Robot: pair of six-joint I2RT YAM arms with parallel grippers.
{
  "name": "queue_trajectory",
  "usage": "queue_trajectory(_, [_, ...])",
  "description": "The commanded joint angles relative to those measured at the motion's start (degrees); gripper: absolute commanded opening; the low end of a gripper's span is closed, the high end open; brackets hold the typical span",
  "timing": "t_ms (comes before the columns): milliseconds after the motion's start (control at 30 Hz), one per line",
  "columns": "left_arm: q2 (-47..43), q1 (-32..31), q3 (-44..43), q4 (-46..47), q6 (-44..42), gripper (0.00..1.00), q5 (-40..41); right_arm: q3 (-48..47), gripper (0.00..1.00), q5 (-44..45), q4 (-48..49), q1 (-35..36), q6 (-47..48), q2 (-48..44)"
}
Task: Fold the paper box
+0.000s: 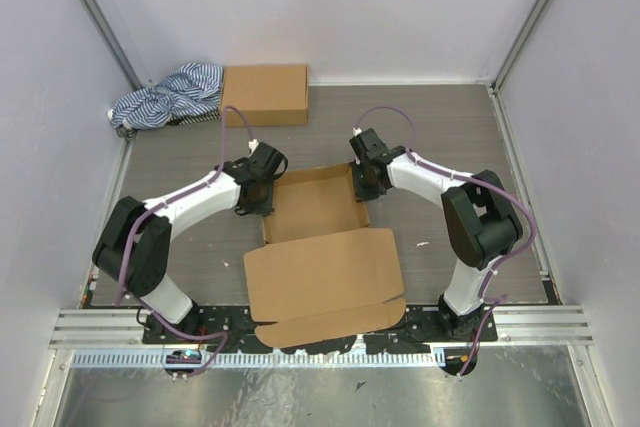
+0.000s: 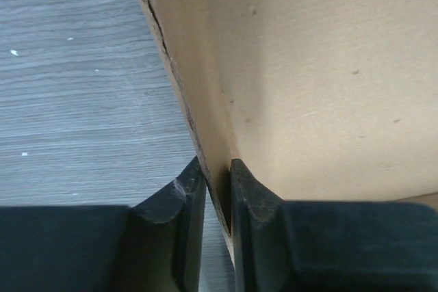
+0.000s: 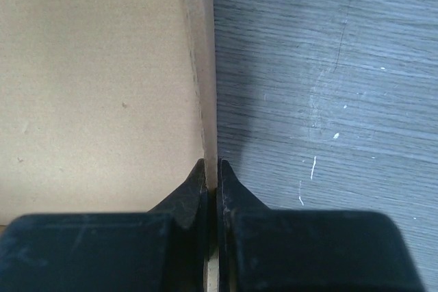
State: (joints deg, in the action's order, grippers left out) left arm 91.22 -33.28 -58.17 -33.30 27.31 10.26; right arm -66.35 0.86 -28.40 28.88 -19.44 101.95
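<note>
Table (image 1: 450,137): grey wood-grain surface, enclosed by pale walls on three sides.

Paper box (image 1: 320,267): plain brown corrugated cardboard, lying at the middle of the table between the two arms. Its shallow tray sits on the far side with left, right and far walls raised. The large lid panel lies open and flat toward the near edge, and its front flap reaches the rail by the arm bases. The tray interior is bare in both wrist views.

Second box (image 1: 265,94): compact brown cardboard, closed, at the far edge of the table, left of centre and well apart from the paper box.

Cloth (image 1: 170,95): blue-and-white striped, crumpled in the far left corner, touching the second box's left side.

Left gripper (image 2: 217,193): positioned at the tray's left wall. One finger is outside the wall and one inside, the jaws closing around the upright cardboard between them.

Right gripper (image 3: 212,176): positioned at the tray's right wall. The jaws are pressed nearly together, pinching the thin wall edge, with one finger inside the tray and one over the table.
</note>
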Motion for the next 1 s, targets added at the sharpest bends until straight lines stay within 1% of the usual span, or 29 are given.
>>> queue_trajectory(0, [3.52,-1.25,-4.10,-7.42,-0.99,0.21,9.17,-1.59,0.01,2.98,-0.34,0.87,-1.56,-0.21])
queue_trajectory(67, [4.76,-1.56,-4.65,-7.70,-0.44,0.13,10.34,-1.39,0.01,3.44,-0.51,0.98,-1.61,-0.09])
queue_trajectory(100, [5.20,-1.62,-4.58,-7.36,-0.02,0.04,10.94,-1.17,0.01,3.90,-0.51,1.00,-1.65,-0.10])
queue_trajectory(133, [5.65,-1.69,-4.67,-7.36,0.39,0.00,11.61,-0.97,0.01,4.14,-0.52,1.00,-1.63,-0.01])
queue_trajectory(233, [6.74,-2.19,-5.50,-8.38,1.41,0.00,14.64,-0.50,0.01,4.75,-0.62,1.09,-2.03,0.09])
queue_trajectory(367, [7.85,-4.17,-7.30,-11.07,2.10,0.00,21.04,-0.61,0.01,5.43,-0.84,1.15,-2.43,0.13])
queue_trajectory(500, [9.24,-6.21,-8.52,-12.48,2.64,0.00,25.54,-1.19,0.01,5.64,-1.11,1.28,-2.87,0.29])
queue_trajectory(733, [10.12,-7.00,-6.92,-10.65,3.19,0.00,26.75,-1.42,0.01,6.34,-1.48,1.36,-3.06,0.65])
queue_trajectory(967, [11.67,-6.95,-7.92,-9.78,3.19,0.00,25.91,-2.64,0.01,7.05,-1.88,1.35,-3.26,1.94])
